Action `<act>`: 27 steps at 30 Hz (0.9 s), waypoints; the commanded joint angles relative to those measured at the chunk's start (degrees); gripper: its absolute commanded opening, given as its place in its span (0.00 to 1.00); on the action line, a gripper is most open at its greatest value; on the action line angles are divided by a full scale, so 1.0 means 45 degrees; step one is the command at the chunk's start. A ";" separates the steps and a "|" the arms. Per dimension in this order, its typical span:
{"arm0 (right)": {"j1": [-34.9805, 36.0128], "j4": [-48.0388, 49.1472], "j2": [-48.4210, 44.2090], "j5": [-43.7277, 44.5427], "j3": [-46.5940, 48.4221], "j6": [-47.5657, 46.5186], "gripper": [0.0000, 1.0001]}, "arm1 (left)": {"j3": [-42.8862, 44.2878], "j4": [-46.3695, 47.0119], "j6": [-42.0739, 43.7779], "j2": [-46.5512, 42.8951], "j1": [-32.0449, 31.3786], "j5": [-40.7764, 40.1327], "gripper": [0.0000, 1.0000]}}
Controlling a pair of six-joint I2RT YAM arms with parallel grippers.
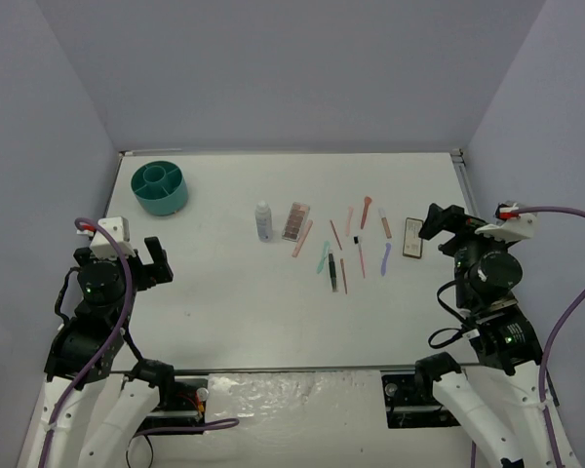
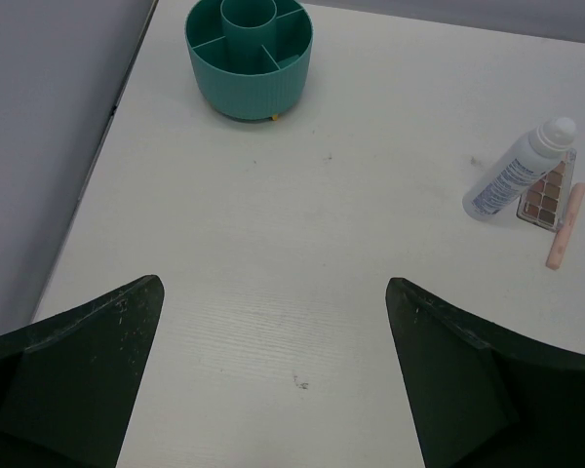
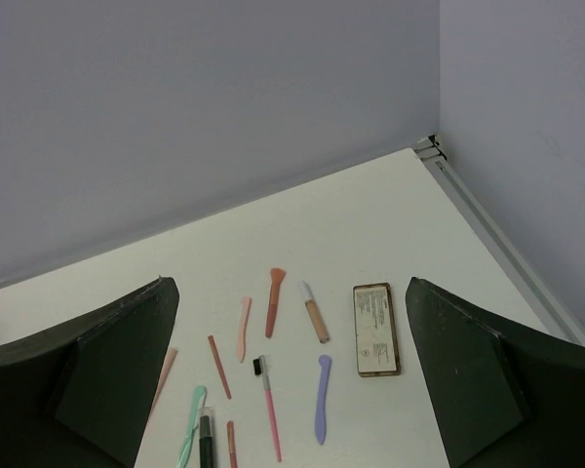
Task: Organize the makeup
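The makeup lies spread over the middle of the white table (image 1: 224, 292). A white bottle (image 1: 263, 221) stands beside a pinkish-brown palette (image 1: 294, 221). To their right lie several thin sticks and brushes: a purple spatula (image 3: 321, 398), a pink brow brush (image 3: 269, 407), an orange brush (image 3: 273, 301), a teal stick (image 3: 191, 424) and a black tube (image 3: 207, 444). A dark-framed compact (image 3: 375, 330) lies furthest right. My left gripper (image 1: 142, 257) hovers open at the table's left. At the right side my right gripper (image 1: 440, 224) is open too, above the compact. Neither holds anything.
A round teal divided tub (image 1: 159, 187) stands at the back left, also in the left wrist view as the tub (image 2: 250, 57). A metal rail (image 3: 497, 244) runs along the table's right edge. Grey walls close off three sides.
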 commanded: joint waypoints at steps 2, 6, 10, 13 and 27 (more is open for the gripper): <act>0.0125 0.0945 0.0486 0.0107 -0.0168 0.0316 1.00 | 0.0293 0.0896 0.0164 0.0233 -0.0023 0.0050 0.97; 0.0125 0.0808 0.1107 -0.0243 -0.0304 0.0518 1.00 | 0.0273 0.0923 0.0162 0.0233 -0.0023 0.0117 0.97; 0.0125 0.0250 0.2455 -0.0397 -0.0250 0.0835 1.00 | 0.0258 0.0935 0.0178 0.0249 -0.0023 0.0130 0.97; 0.0125 -0.0102 0.3665 -0.0509 -0.0103 0.1297 1.00 | 0.0238 0.0950 0.0162 0.0237 -0.0023 0.0134 0.97; 0.0164 0.0264 0.9114 -0.1213 -0.1140 0.3702 0.93 | 0.0137 0.0960 0.0201 0.0091 -0.0042 0.0097 0.97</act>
